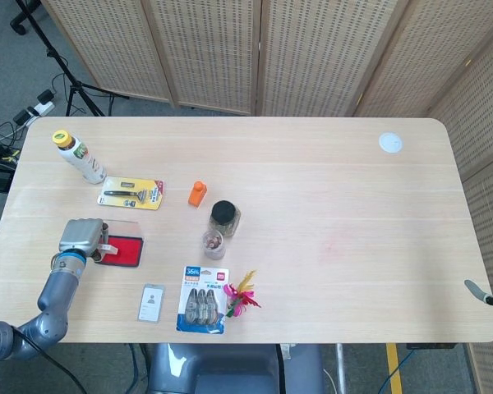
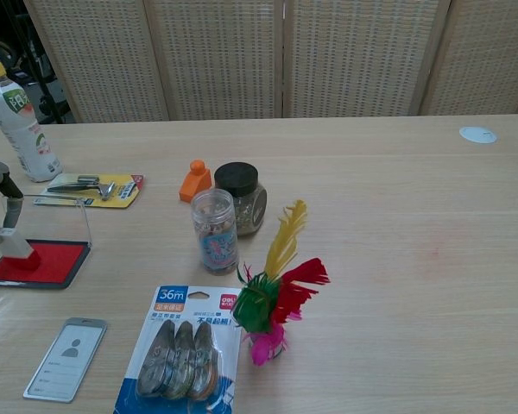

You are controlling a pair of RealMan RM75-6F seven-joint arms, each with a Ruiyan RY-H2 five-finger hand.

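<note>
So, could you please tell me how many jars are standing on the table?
2. The black-lidded jar stands mid-table beside the orange bottle; the clear jar stands just in front of it, touching or nearly so. Nothing seems to fully hide another.

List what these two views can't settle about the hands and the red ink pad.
- Left hand, head view: its fingers hold a white stamp over the red ink pad, but whether the stamp touches the pad is unclear.
- Left hand, chest view: cut by the left edge.
- Right hand, head view: only a sliver at the right edge; absent from chest view.
</note>
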